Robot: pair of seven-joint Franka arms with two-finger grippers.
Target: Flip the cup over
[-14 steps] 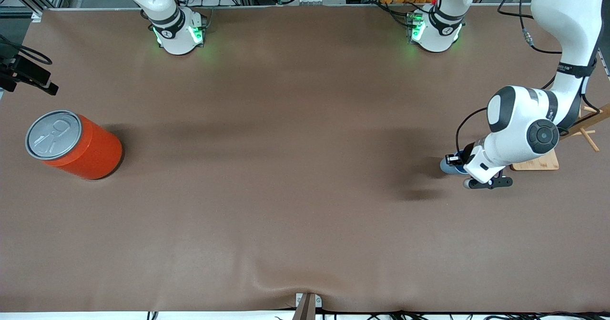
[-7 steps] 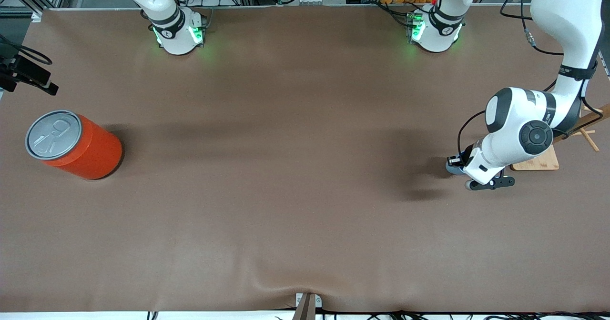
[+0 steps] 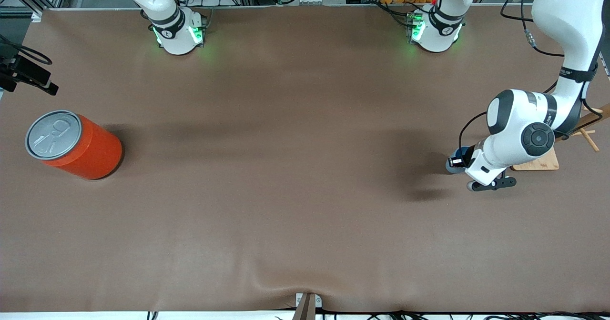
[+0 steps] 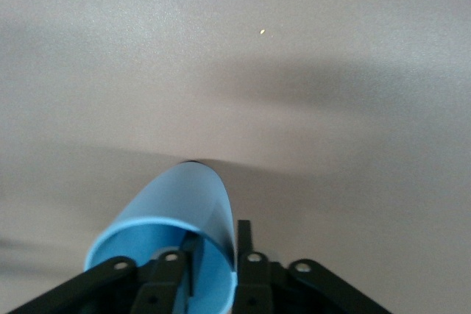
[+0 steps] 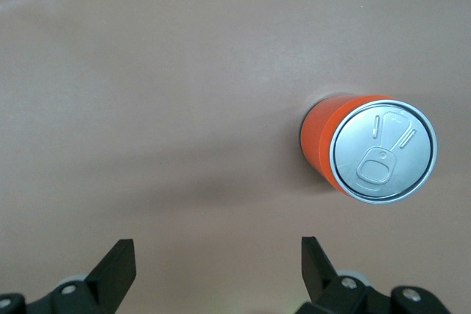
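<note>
The light-blue cup [image 4: 180, 207] is on the brown table [image 3: 286, 191] toward the left arm's end, its mouth toward my left wrist. In the front view only a bluish sliver of the cup [image 3: 451, 166] shows past the hand. My left gripper [image 4: 218, 234] straddles the cup's wall, one finger inside the mouth and one outside. A small gap shows between the inner finger and the wall, so the gripper is slightly open. My right gripper [image 5: 215, 248] hangs wide open and empty over bare table near the orange can.
A large orange can [image 3: 74, 144] with a silver pull-tab top stands at the right arm's end of the table and also shows in the right wrist view [image 5: 372, 148]. A wooden peg stand [image 3: 538, 162] sits right beside the left hand.
The left gripper's fingers have parted a little on the cup's wall, and the hand has shifted slightly toward the wooden stand. The right arm and the can have not moved.
</note>
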